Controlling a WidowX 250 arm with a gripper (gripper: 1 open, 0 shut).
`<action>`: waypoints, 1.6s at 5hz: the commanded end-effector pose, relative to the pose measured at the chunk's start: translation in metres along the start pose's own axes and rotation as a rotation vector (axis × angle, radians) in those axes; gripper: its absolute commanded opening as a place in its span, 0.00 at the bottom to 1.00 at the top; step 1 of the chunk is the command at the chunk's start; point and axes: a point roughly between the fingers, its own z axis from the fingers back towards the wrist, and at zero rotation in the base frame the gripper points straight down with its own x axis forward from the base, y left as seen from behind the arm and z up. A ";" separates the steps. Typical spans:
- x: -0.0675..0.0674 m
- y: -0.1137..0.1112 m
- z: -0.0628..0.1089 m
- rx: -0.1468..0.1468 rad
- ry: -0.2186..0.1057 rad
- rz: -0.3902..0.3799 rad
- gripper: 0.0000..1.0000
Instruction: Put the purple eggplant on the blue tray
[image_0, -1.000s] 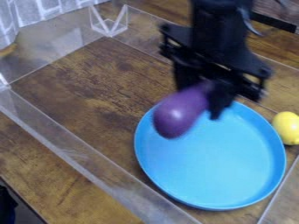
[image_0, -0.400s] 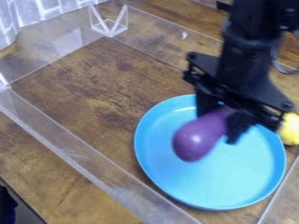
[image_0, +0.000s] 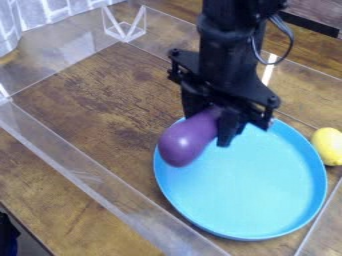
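The purple eggplant (image_0: 186, 141) is glossy and hangs tilted over the left rim of the blue tray (image_0: 254, 195), its fat end pointing down-left. My gripper (image_0: 225, 130) reaches down from above and is shut on the eggplant's upper, narrower end. The black arm hides the tray's far rim. I cannot tell whether the eggplant touches the rim.
A yellow lemon-like fruit (image_0: 329, 146) lies just past the tray's right rim. Clear acrylic walls (image_0: 80, 175) fence the wooden tabletop in front and on the left. A small clear stand (image_0: 127, 22) sits at the back left.
The gripper carried the eggplant right and down over the tray's middle, then swung back left. The eggplant now hangs over the tray's left rim, still held.
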 end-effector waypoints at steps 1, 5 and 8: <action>-0.001 -0.013 0.008 0.004 -0.041 -0.028 0.00; 0.008 -0.028 -0.008 -0.008 -0.081 -0.038 1.00; 0.024 -0.020 -0.012 -0.030 -0.122 -0.027 1.00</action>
